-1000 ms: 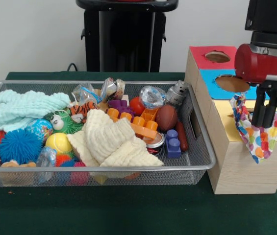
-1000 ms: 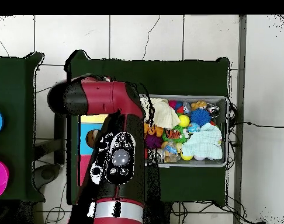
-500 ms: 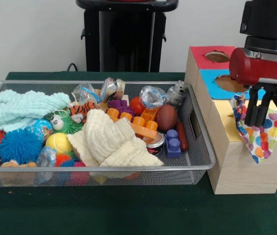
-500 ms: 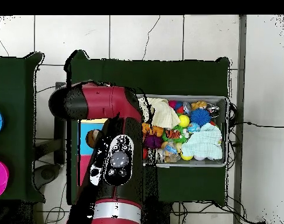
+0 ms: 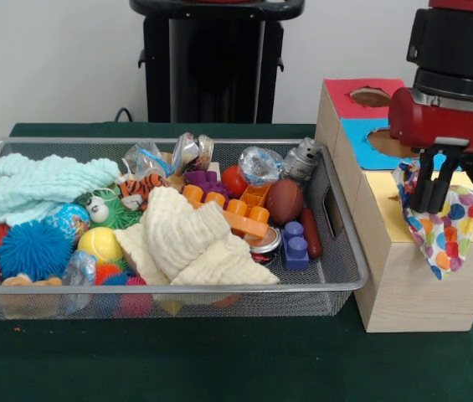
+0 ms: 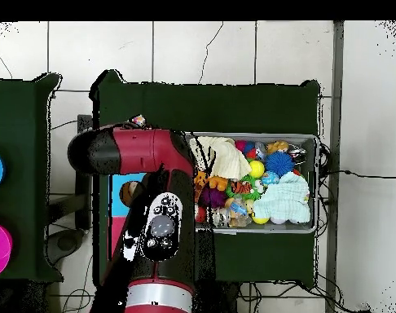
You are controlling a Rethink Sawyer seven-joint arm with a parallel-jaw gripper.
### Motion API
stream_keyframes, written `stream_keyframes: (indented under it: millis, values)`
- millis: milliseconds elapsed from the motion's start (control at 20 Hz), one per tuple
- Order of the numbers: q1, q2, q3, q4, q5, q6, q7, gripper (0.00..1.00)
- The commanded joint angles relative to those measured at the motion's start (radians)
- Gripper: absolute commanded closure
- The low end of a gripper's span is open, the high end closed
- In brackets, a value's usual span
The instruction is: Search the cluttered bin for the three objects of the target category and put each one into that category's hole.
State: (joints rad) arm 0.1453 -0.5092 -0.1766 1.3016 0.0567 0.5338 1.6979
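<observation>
The wire-mesh bin point(image 5: 219, 289) sits on the green table and is full of toys; it also shows in the overhead view point(image 6: 316, 183). One white cloth bundle with coloured patches point(image 5: 444, 228) lies on the yellow face point(image 5: 381, 201) of the wooden box and hangs over its front edge. It covers the yellow hole. My gripper point(image 5: 429, 201) is just above the cloth's left part, closed, not holding it. I see no other patterned bundle in the bin. In the overhead view my arm point(image 6: 156, 220) hides the gripper.
A cream muslin cloth point(image 5: 190, 243) and a mint-green cloth point(image 5: 43, 184) lie on top of the toys. The box's blue hole point(image 5: 397, 142) and red hole point(image 5: 371, 97) are behind the gripper. The box stands close against the bin's right wall.
My gripper has come down a little and shifted left over the box. The patterned cloth has stayed draped on the yellow face.
</observation>
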Motion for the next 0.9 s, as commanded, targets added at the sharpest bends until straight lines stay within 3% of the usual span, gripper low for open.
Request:
stream_keyframes:
  millis: [50,400,700,900]
  values:
    - [-0.038,0.01,0.084,0.135,0.017,0.115,0.116,1.0]
    - [-0.06,0.023,0.118,0.167,0.04,0.121,0.116,1.0]
    - [-0.073,0.022,0.16,0.172,0.109,0.24,0.138,1.0]
    - [-0.079,0.023,0.188,0.163,0.133,0.254,0.131,1.0]
